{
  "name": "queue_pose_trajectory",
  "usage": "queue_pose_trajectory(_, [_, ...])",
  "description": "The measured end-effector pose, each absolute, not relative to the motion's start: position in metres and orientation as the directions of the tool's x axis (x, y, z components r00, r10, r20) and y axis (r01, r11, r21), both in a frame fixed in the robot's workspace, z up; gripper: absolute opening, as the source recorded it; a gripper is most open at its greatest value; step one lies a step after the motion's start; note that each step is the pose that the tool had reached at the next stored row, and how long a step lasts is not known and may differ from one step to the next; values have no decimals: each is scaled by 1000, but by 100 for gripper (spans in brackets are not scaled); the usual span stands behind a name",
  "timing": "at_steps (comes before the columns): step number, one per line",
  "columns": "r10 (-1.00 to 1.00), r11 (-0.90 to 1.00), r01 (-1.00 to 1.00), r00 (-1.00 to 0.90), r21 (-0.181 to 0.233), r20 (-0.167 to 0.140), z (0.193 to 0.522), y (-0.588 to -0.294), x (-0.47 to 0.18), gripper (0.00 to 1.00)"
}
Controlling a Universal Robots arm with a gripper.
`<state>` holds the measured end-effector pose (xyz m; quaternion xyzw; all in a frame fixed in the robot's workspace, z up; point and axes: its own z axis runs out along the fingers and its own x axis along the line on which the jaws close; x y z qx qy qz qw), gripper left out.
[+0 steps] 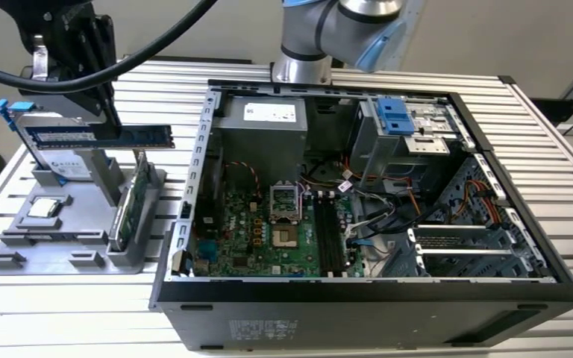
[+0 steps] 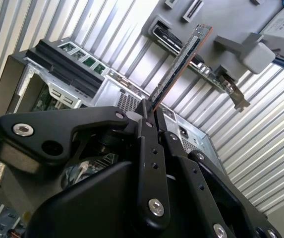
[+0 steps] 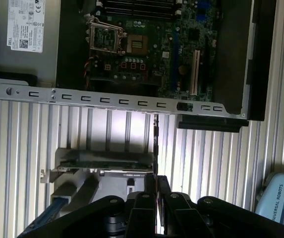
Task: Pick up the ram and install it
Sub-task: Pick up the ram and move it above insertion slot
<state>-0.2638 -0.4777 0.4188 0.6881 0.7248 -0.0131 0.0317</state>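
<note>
I see the gripper [image 2: 149,110] clenched on the ram [image 2: 181,62] above the parts stand [image 1: 87,205]: lifted, I judge, needing alignment with the memory slots [image 1: 328,231] of the motherboard [image 1: 257,239].

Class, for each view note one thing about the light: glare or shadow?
Exterior view: even light on the slatted table, the case darker inside. First wrist view: a bright glare patch on the slats just outside the case. Second wrist view: the black gripper, shut on the ram, stands dark against bright slats.

light: bright, even | glare: white patch on slatted table [image 3: 117,129], first wrist view | shadows: case [image 1: 366,313] interior dim
</note>
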Motion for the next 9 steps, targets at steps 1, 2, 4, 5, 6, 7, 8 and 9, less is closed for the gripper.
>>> queue_pose_trajectory(1, [997,53,998,-51,25,-64,419,-478,-263,0])
queue_pose_trajectory(2, [997,53,998,-51,25,-64,419,-478,-262,0])
queue_pose_trajectory(4, [997,53,998,-51,25,-64,419,-478,-260,0])
queue_pose_trajectory(5, [997,53,998,-51,25,-64,419,-478,-259,0])
queue_pose_trajectory(6, [997,53,998,-51,25,-64,419,-478,-258,0])
queue_pose_trajectory(7, [997,53,998,-51,25,-64,419,-478,-257,0])
queue_pose_trajectory(8, [997,53,998,-51,25,-64,419,-478,-256,0])
queue_pose_trajectory(9, [997,53,998,-51,25,-64,419,-478,-255,0])
